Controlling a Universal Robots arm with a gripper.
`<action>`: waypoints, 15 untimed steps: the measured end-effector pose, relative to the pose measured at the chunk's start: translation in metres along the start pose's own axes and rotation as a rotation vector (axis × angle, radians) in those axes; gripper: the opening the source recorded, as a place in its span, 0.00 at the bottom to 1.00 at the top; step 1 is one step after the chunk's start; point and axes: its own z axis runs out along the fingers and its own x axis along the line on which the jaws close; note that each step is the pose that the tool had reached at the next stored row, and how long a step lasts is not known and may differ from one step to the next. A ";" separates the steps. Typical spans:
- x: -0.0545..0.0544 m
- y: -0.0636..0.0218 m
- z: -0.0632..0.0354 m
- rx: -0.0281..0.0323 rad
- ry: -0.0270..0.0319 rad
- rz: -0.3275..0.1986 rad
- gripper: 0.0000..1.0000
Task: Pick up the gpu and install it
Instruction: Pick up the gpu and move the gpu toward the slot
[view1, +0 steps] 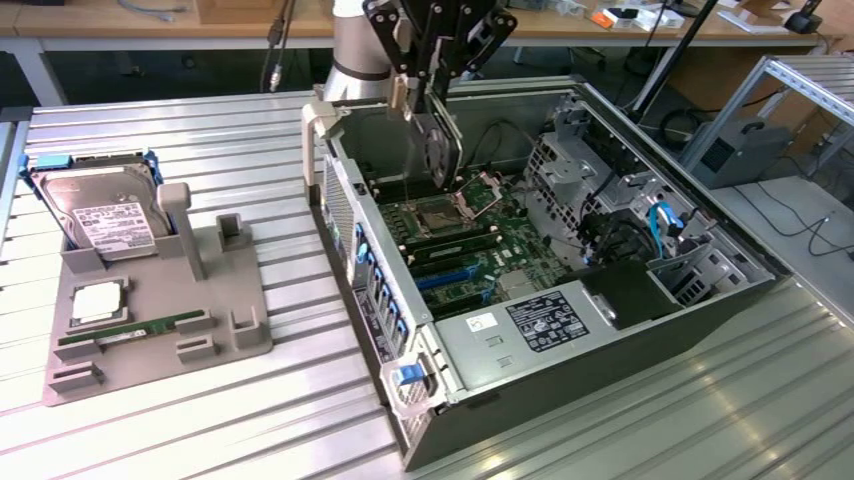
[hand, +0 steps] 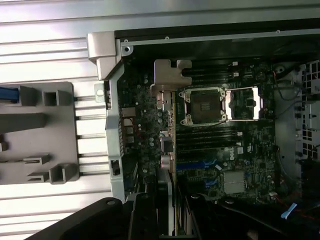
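My gripper (view1: 430, 100) hangs over the open computer case (view1: 641, 310), shut on the gpu (view1: 439, 152). The gpu is a thin dark card held on edge, its lower end still well above the motherboard (view1: 467, 250). In the wrist view the gpu (hand: 169, 150) appears edge-on, with its silvery bracket (hand: 170, 75) at the far end near the case's rear wall. It runs back to the gripper (hand: 167, 212). The blue slot (hand: 195, 165) lies on the board beside the card, also seen as the blue slot (view1: 447, 276) in the exterior view.
On the exterior view's left a grey holder (view1: 160, 330) carries a hard drive (view1: 100, 215), a CPU (view1: 96, 300) and a green memory stick (view1: 134, 328). Drive cages and cables (view1: 627, 220) fill the case's right side. The ribbed metal table (view1: 200, 430) surrounds everything.
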 end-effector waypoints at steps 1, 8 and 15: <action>-0.003 0.0003 0.0003 0.0003 0.0000 0.000 0.27; -0.030 0.0022 0.0026 0.0028 -0.0002 0.000 0.27; -0.051 0.0037 0.0040 0.0055 -0.0004 0.000 0.27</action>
